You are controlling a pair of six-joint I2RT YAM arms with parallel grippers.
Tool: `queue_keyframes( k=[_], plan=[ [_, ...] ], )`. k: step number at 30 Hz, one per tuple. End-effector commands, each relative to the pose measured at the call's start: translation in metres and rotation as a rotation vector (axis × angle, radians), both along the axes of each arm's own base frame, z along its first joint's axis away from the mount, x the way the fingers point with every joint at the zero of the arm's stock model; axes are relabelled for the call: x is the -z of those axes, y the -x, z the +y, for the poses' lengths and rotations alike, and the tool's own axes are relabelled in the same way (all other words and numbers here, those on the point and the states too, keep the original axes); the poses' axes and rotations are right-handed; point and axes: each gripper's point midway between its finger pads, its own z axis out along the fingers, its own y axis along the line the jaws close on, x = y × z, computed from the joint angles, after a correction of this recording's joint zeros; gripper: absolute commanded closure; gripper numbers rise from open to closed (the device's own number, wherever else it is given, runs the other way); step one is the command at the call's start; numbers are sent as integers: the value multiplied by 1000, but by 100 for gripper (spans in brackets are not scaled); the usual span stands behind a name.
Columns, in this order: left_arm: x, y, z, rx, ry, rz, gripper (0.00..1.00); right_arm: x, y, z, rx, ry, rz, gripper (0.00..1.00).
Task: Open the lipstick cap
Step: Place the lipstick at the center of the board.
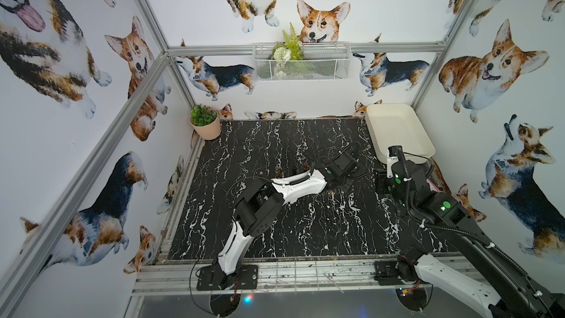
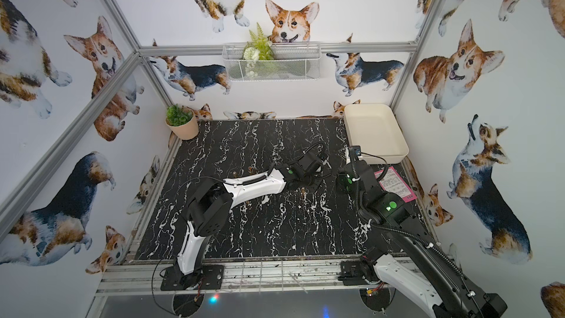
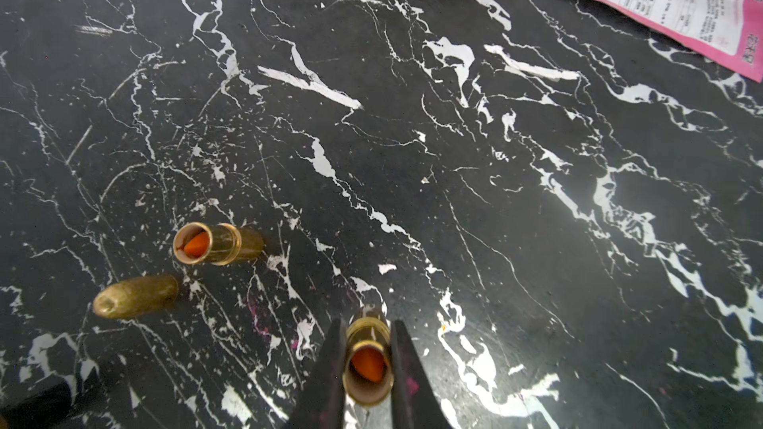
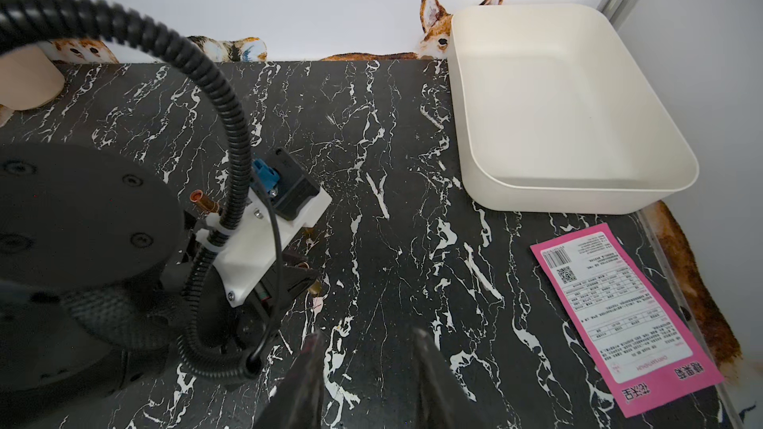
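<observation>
Left gripper (image 3: 367,326) clamped on an uncapped lipstick (image 3: 367,359); right gripper (image 4: 366,332) part open, empty.
Back wall taken as 12. Lipstick sits past table (image 1: 305,224) centre toward 3 o'clock, pinched across its gold barrel, orange bullet showing. Long axis runs out along the fingers (image 3: 330,365), mouth toward the wrist camera. Loose gold cap (image 3: 134,297) and a second open tube (image 3: 214,243) rest just beside each other. Right gripper stands at about 3 o'clock of the lipstick; left arm nearer. Cap judged already off; whose cap, cannot tell. Both claws hidden under their wrists in both top views.
</observation>
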Motion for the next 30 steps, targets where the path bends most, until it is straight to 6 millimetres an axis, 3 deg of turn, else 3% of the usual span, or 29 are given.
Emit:
queue_keyframes(
  k=[1,17,25,30],
  plan=[
    [4,-5,-3,-5,19,-35,83,-1,-1,-2,13,-3,-11,62],
    [25,-5,3,-34,21,-32,82,6,-1,1,-2,-3,8,62],
    [27,-3,8,-46,17,-29,77,8,-1,1,-1,-2,10,61],
    [27,-3,8,-45,10,-28,68,8,-1,1,-2,2,8,61]
  ],
)
